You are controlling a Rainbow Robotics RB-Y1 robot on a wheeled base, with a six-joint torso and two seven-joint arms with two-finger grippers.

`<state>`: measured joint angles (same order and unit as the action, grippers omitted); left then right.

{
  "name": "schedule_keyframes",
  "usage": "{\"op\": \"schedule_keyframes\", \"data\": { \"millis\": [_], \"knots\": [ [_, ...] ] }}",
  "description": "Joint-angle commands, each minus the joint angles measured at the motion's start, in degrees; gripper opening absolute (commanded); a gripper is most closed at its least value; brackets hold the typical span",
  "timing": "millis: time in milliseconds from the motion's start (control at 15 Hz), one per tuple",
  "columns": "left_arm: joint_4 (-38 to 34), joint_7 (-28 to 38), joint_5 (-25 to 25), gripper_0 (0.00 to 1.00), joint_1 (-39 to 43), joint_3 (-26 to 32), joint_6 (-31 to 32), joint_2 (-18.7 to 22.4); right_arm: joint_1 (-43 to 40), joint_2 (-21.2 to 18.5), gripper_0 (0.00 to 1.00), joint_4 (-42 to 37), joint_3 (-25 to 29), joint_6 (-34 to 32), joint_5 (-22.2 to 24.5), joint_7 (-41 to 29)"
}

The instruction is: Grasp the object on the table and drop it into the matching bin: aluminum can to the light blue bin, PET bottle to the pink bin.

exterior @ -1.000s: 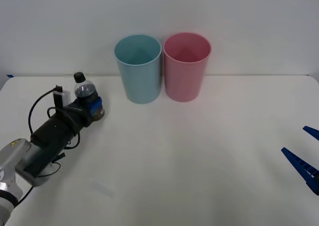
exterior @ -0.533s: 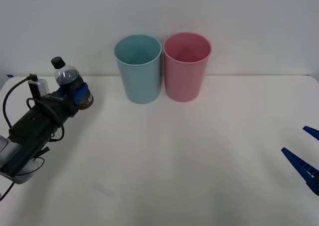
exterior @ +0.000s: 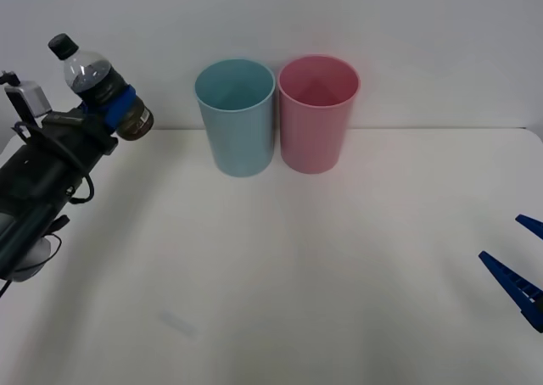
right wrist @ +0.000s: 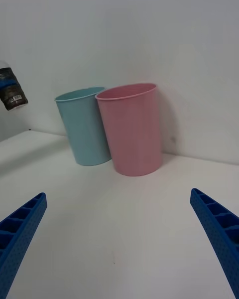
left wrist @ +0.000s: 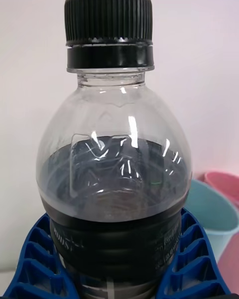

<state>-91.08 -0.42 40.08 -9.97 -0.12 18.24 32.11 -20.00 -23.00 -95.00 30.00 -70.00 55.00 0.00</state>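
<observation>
The PET bottle (exterior: 97, 86), clear with a black cap and dark label, hangs high above the table's far left, tilted, with my left gripper (exterior: 119, 112) shut on its body. In the left wrist view the bottle (left wrist: 114, 169) rises between the blue fingers (left wrist: 35, 259). It also shows in the right wrist view as the bottle (right wrist: 11, 93). The light blue bin (exterior: 236, 118) and the pink bin (exterior: 318, 114) stand side by side at the back of the white table (exterior: 297, 266), to the right of the bottle. My right gripper (exterior: 519, 266) stands open low at the right edge.
A plain white wall rises right behind the bins. Both bins (right wrist: 84, 124) (right wrist: 132, 129) are upright with open mouths. Wide bare tabletop lies between the bins and the table's front edge.
My left arm has lifted the bottle off the table, up and to the left. The right arm has not moved.
</observation>
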Motion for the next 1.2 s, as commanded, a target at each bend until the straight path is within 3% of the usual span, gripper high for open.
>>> {"op": "schedule_keyframes", "data": {
  "millis": [67, 600, 1200],
  "knots": [
    [-1.2, 5.6, 3.4, 0.00, -2.8, -0.1, -0.2, 0.3, 0.0, 0.0, 1.00, 0.0, 0.0, 0.0, 0.0, 0.0],
    [0.3, 18.5, 8.3, 0.00, -14.8, -8.3, -0.5, 0.2, 0.0, 0.0, 1.00, 0.0, 0.0, 0.0, 0.0, 0.0],
    [20.4, 7.4, 8.2, 0.00, -34.2, -18.3, 2.7, -6.8, 0.0, 0.0, 1.00, 0.0, 0.0, 0.0, 0.0, 0.0]
  ]
}}
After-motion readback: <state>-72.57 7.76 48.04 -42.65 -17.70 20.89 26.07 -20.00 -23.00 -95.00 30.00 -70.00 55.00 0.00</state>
